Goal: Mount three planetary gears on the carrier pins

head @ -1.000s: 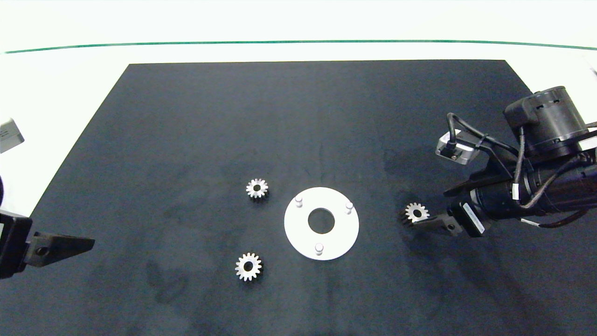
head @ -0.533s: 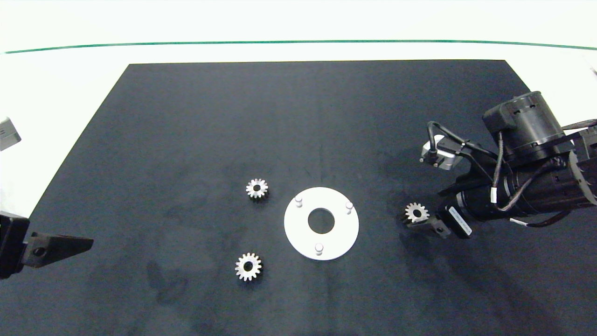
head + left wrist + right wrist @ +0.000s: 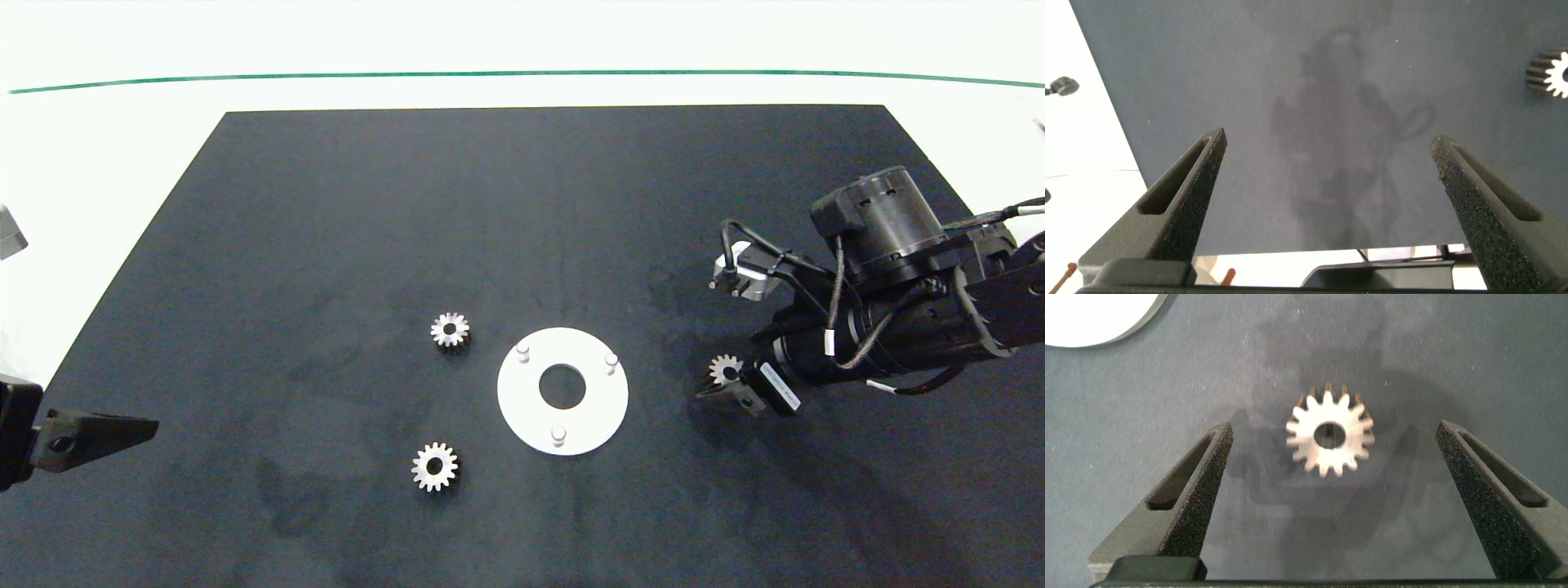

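— Where is the right gripper?

— Low over the dark surface, right of the white disc, jaws spread wide with one planetary gear lying flat between them, touching neither.

— And the other gears?

— Both lie on the surface left of the disc: one near its upper-left edge, one near its lower-left. The three carrier pins stand bare.

— The left gripper?

— Parked at the surface's left edge, jaws released, holding nothing.
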You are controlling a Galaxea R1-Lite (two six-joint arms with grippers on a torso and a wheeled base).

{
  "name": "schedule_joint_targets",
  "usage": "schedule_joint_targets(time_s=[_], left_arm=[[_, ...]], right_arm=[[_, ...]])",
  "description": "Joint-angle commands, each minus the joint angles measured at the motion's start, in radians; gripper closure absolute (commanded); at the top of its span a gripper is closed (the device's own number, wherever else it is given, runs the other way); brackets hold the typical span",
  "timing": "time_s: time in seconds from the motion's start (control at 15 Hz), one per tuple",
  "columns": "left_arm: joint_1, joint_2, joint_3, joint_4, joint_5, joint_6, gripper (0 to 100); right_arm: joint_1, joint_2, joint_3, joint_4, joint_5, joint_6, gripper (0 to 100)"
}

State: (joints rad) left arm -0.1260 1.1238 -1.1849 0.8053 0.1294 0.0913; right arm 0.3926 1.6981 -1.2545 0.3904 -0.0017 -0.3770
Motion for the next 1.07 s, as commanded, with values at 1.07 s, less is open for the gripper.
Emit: schedule_joint_targets(time_s=[1.07], left_arm=[[0.0,-0.021,-0.001,0.005,0.001,0.002,0]], right_arm=[[0.009,0.038,-0.011,0.011,-0.064,-0.01,27]])
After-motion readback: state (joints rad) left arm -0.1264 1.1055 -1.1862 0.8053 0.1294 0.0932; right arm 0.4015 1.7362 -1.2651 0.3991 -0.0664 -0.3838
